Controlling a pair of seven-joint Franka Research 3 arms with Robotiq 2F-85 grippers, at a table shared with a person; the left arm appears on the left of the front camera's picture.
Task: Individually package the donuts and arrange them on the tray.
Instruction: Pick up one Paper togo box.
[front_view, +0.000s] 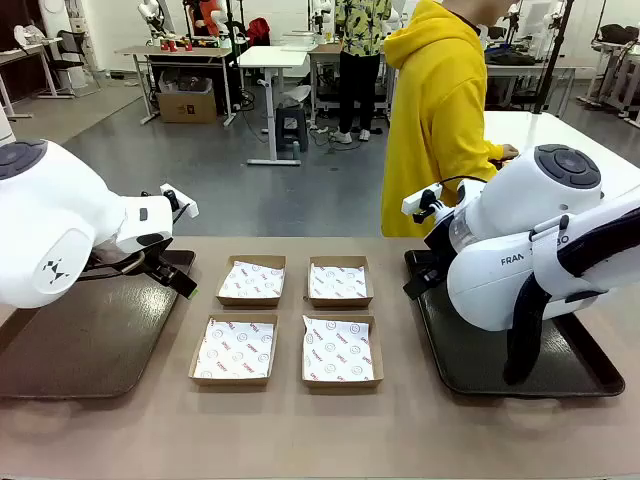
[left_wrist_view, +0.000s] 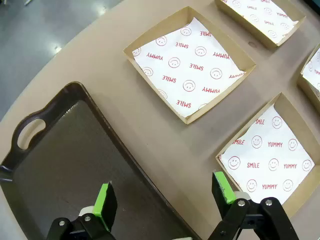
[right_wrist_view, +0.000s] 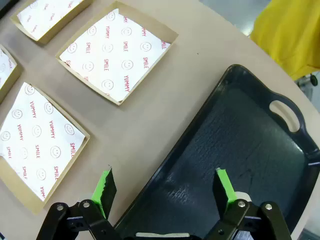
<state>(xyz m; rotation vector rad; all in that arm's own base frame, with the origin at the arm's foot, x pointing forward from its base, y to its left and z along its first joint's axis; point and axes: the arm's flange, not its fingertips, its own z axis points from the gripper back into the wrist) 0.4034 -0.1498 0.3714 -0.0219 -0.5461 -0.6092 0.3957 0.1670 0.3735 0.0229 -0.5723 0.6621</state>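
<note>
The donuts are out of view. A dark tray (front_view: 80, 340) lies at the left of the table and a second dark tray (front_view: 470, 370) at the right; both hold nothing. My left gripper (front_view: 165, 270) hangs over the left tray's inner edge. In the left wrist view it (left_wrist_view: 164, 195) is open, green pads wide apart over the tray rim (left_wrist_view: 65, 165) and bare table. My right gripper (front_view: 420, 275) hangs over the right tray's far-left corner. In the right wrist view it (right_wrist_view: 165, 187) is open too, above that tray's edge (right_wrist_view: 240, 145). Neither holds anything.
Several brown cardboard boxes lined with printed paper sit in a square between the trays, two at the back (front_view: 252, 280) (front_view: 340, 282) and two in front (front_view: 236, 349) (front_view: 342, 350). A person in a yellow hoodie (front_view: 440, 110) stands at the far side.
</note>
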